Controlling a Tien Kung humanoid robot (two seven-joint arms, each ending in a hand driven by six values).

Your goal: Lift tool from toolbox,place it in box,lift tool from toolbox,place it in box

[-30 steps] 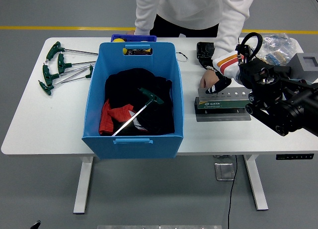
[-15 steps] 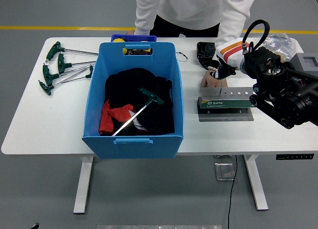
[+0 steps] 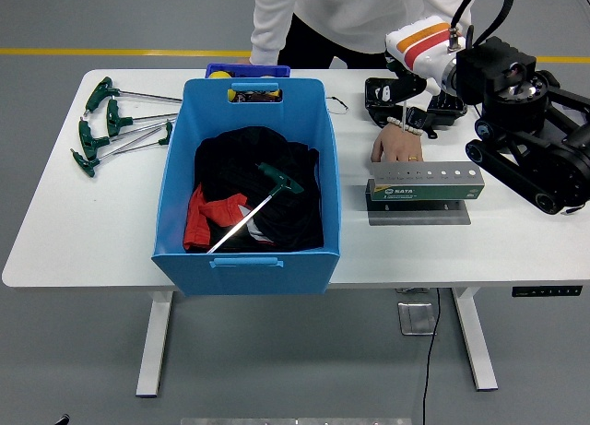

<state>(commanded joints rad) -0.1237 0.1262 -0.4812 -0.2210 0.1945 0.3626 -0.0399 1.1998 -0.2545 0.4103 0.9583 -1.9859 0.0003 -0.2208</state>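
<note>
The green tool rack (image 3: pixel 424 187) stands on a grey plate right of the blue box (image 3: pixel 175 167). My right hand (image 3: pixel 412 112) hangs above the rack's left end. Its black fingers are curled around a thin T-handle key (image 3: pixel 404 100) whose shaft points down, clear of the rack. Inside the blue box, a green-handled T-key (image 3: pixel 263 196) lies on black and red cloth. A person's hand (image 3: pixel 396 147) holds the rack steady at its left end, from behind. My left arm is out of view.
Several green T-handle keys (image 3: pixel 111 121) lie on the table left of the box. A black case (image 3: pixel 383 98) and a plastic bag sit at the back right. The person in white stands at the far side.
My right hand has risen from the rack's left end and moved back toward the far side, drawing the thin key up. The person's hand has stayed by the rack.
</note>
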